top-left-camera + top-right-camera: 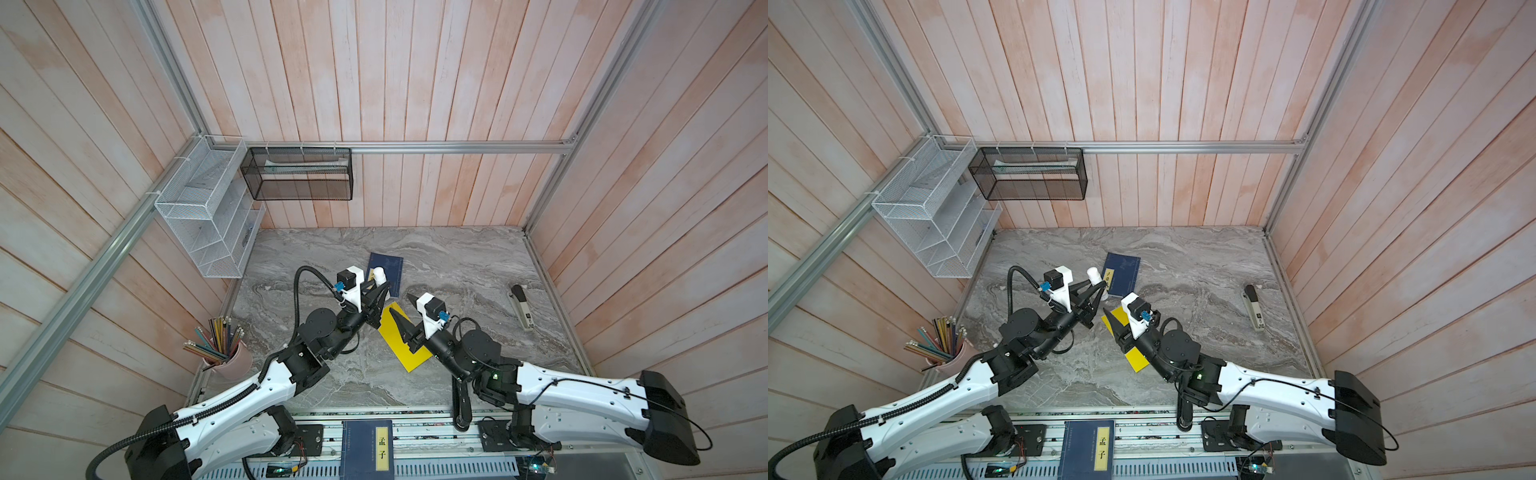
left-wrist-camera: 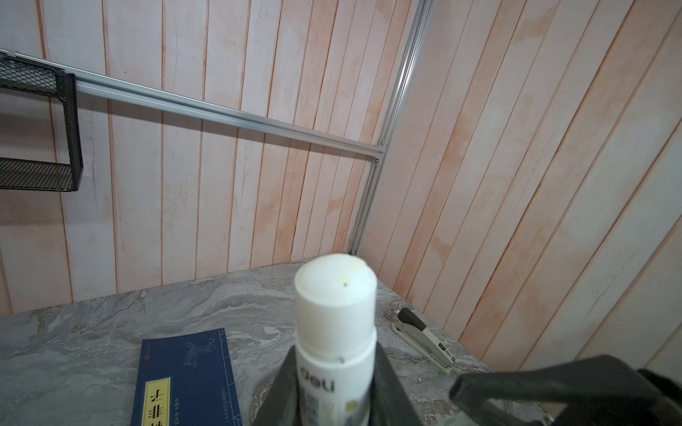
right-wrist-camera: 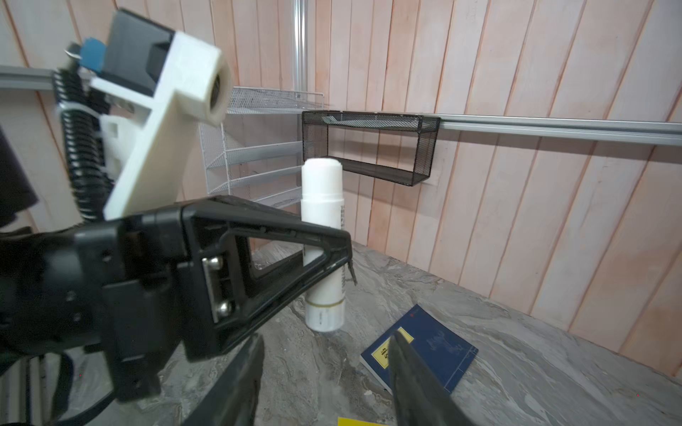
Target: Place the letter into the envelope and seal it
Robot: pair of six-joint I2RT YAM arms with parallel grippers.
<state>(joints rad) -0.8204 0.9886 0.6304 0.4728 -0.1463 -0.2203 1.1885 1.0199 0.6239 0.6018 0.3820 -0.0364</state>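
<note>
The left gripper [image 3: 332, 254] is clamped on an upright capped white plastic glue stick [image 3: 323, 206]; the right gripper [image 1: 401, 309] stands open above the flat bright yellow paper envelope [image 1: 409, 359]. Sealing is judged in hand; uncapping is required next. The letter is not visible.

A dark blue book [image 1: 386, 272] lies mid-table [image 1: 457, 257]; a stapler [image 1: 522, 306] near the right edge; pencil cup [image 1: 232, 357] at the left edge.
</note>
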